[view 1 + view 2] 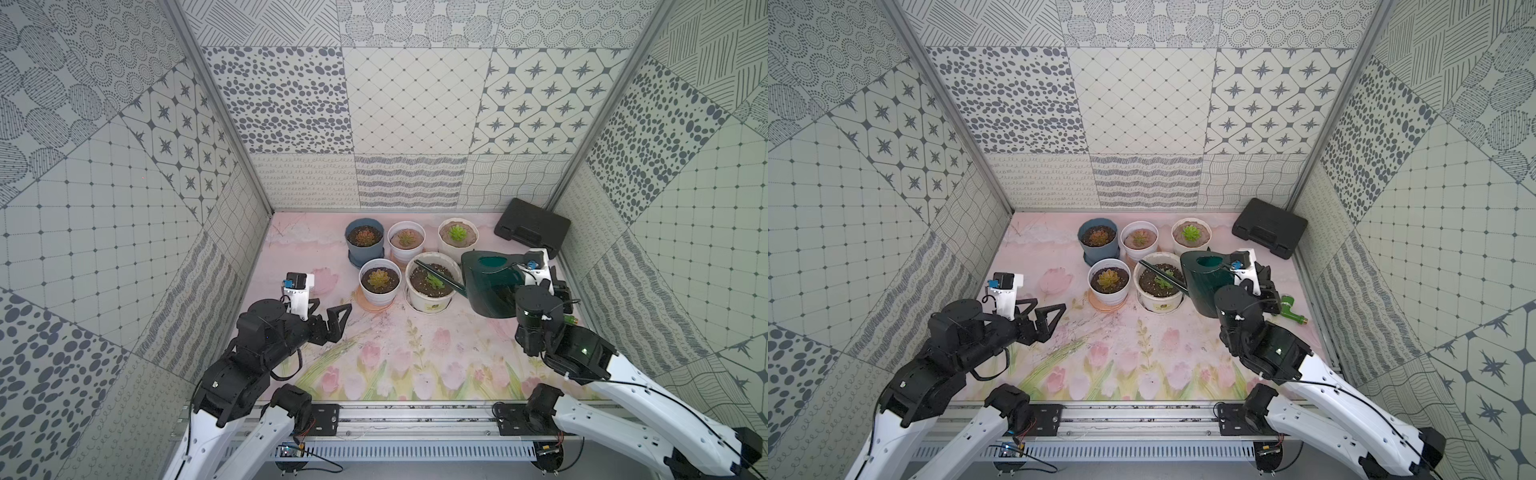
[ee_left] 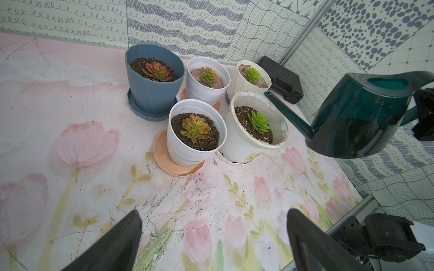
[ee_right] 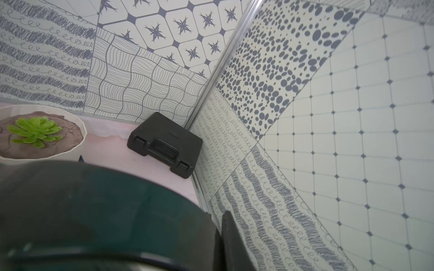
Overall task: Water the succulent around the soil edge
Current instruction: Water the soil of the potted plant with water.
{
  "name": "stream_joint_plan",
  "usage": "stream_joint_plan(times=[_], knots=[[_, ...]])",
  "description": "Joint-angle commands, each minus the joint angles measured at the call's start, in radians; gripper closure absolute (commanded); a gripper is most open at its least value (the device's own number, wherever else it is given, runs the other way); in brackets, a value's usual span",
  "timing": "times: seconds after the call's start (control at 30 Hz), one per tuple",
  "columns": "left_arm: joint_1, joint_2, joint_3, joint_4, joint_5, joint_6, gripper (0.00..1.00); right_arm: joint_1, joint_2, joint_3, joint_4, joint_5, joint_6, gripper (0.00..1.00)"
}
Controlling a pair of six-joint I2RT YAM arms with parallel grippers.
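Left fingers (image 1: 338, 318): mine, spread wide and holding nothing, hovering over the floral surface (image 1: 395, 353) at the near left, well apart from the pots.
Blue pot (image 1: 353, 249): back left of the cluster, on a blue saucer, with a reddish rosette in dark soil.
Front white pot (image 1: 380, 297): in front of the blue one, on a peach saucer, with a yellow-green rosette.
Back white pot (image 1: 405, 254): just right of the blue pot.
Cream pot (image 1: 428, 305): front right of the cluster, close against the front white pot.
Succulent (image 1: 434, 280): green, in the middle of the cream pot's dark soil.
Far cream pot (image 1: 446, 251): behind it, with a bright green rosette in pale brown soil.
Watering can (image 1: 494, 286): dark green, lifted off the surface just right of the cream pot. Its spout (image 1: 438, 275) slants over the pot's far side, with the tip above the far left rim.
Right fingers (image 3: 234, 248): mine, closed on the watering can's handle, on the side away from the pots.
Black case (image 1: 532, 226): in the back right corner.
Green nozzle (image 1: 1291, 309): on the surface right of the can.
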Motion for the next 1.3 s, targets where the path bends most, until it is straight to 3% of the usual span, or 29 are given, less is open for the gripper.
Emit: stream_joint_plan(times=[0.0,0.13,0.47,0.57,0.77,0.93,1.07,1.27], knots=[[0.003,0.011,-0.006,0.049,-0.024,0.016,0.01,-0.035,-0.100,-0.041,0.052,-0.084,0.244,1.00],[0.002,0.018,-0.007,0.049,-0.035,0.018,0.01,-0.127,-0.191,-0.129,0.068,-0.222,0.396,1.00],[0.003,0.017,-0.013,0.051,-0.066,0.016,0.01,-0.382,-0.267,-0.322,0.404,-0.511,0.587,1.00],[0.004,0.017,-0.014,0.052,-0.074,0.016,0.01,-0.410,-0.237,-0.350,0.533,-0.531,0.533,1.00],[0.002,0.016,-0.014,0.052,-0.077,0.019,0.01,-0.539,-0.075,-0.245,0.556,-0.660,0.395,1.00],[0.003,0.012,-0.011,0.050,-0.064,0.018,0.01,-0.766,0.083,-0.091,0.504,-0.893,0.257,1.00],[0.002,0.012,-0.009,0.052,-0.046,0.018,0.01,-0.960,0.195,0.011,0.461,-1.040,0.324,1.00],[0.002,0.012,-0.003,0.049,-0.017,0.015,0.01,-0.986,0.384,0.150,0.518,-0.947,0.109,1.00]])
